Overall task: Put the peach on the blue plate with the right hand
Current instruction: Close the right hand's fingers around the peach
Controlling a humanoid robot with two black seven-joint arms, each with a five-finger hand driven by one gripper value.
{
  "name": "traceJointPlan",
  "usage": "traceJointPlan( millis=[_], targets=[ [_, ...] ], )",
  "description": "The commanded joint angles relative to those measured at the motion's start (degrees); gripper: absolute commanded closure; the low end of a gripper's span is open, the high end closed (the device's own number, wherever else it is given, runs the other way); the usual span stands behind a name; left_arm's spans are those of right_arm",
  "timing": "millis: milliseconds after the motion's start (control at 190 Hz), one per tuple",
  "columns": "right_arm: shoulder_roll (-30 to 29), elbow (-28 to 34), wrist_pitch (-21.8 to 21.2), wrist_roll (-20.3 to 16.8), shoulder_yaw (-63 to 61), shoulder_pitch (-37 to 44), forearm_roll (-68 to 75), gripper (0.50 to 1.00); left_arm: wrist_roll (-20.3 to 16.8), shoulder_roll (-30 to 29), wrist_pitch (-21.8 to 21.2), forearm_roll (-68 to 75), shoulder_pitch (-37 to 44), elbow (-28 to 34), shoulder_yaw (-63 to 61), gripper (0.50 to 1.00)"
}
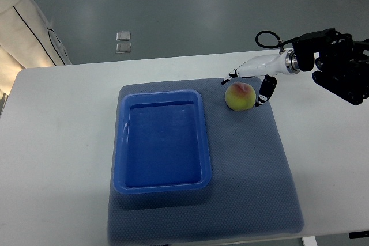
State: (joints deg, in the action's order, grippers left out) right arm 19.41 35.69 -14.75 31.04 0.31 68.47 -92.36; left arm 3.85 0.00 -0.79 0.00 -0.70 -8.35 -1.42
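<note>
A white table [52, 142] is seen from above, with a grey-blue mat [253, 171] laid across its middle. On the mat, toward its left half, a blue plate [162, 185] (really a shallow rectangular tray with a raised rim) is set, and nothing is held in it. The peach [240, 97] is found on the mat at about two o'clock from the plate, just beside the plate's far right corner but apart from it; its skin is yellow-green with a red blush on top.

The right hand [253, 79] is brought in from the picture's right edge, at about three o'clock of the peach, on a dark arm with a looped black cable. Its white and black fingers [266, 91] are spread around the fruit: one finger is extended past the peach's far side, and another is hung down along its right side. Whether the peach is actually touched cannot be told; it is seen resting on the mat, not lifted.

At ten o'clock, pale cloth [20, 21] is visible at the picture's corner.
</note>
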Motion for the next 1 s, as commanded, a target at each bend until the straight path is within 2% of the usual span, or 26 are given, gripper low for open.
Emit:
traceJointPlan(
  millis=[0,417,549,839,960,966,997],
  targets=[
    [-1.31,-2.38,0.69,-0.01,0.22,-0.09,0.07,0.572,0.02,0.00,0.00,0.00,0.00,0.00,0.02,0.500],
    [-2.80,-2.82,0.87,0.07,0.48,-1.94,0.16,0.572,0.02,0.00,0.00,0.00,0.00,0.00,0.02,0.500],
    [-3.77,-4.67,2.80,-0.10,0.48,-2.02,0.25,0.572,0.02,0.00,0.00,0.00,0.00,0.00,0.02,0.500],
    [-4.56,-6.16,2.89,-0.10,0.48,-2.73,0.25,0.576,0.02,0.00,0.00,0.00,0.00,0.00,0.02,0.500],
    [-4.74,-6.16,2.89,-0.01,0.57,-2.73,0.25,0.587,0.02,0.00,0.00,0.00,0.00,0.00,0.02,0.500],
    [-4.82,-6.16,2.89,-0.01,0.57,-2.73,0.25,0.611,0.02,0.00,0.00,0.00,0.00,0.00,0.02,0.500],
    [-4.82,-6.16,2.80,0.07,0.66,-2.73,0.25,0.638,0.02,0.00,0.00,0.00,0.00,0.00,0.02,0.500]
  ],
)
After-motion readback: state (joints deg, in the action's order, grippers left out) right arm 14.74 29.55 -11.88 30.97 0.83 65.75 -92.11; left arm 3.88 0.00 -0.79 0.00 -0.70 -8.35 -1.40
